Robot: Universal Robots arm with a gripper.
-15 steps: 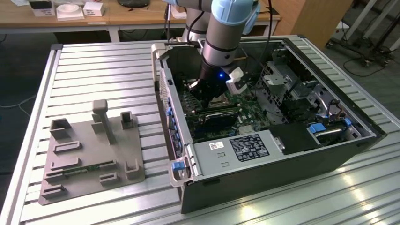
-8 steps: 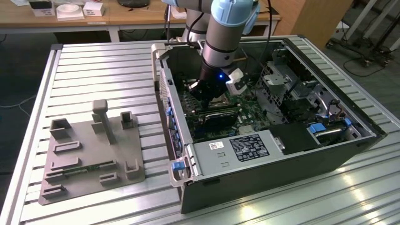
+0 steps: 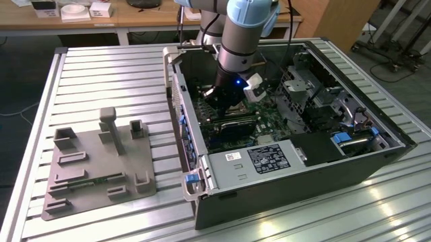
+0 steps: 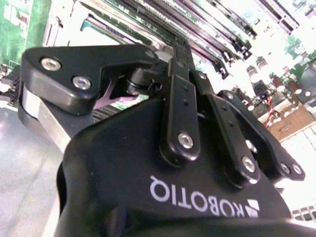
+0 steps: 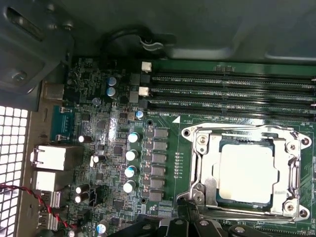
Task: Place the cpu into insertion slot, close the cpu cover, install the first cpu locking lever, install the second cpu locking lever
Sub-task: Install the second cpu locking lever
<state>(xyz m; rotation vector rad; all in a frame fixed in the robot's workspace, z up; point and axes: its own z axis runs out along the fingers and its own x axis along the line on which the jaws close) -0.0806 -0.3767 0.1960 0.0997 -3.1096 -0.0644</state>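
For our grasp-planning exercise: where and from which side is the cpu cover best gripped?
Probably its thin outer edge nearest the gripper, approached from above the motherboard: the cpu cover lies flat around the cpu, so only its rim offers a pinch.

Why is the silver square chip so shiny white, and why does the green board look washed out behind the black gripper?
In the first wrist view, light glares off the small square silver-topped cpu, whitening its top. In the second wrist view, the green circuit board is overexposed and blurred behind the black metal gripper, which is close and dark.
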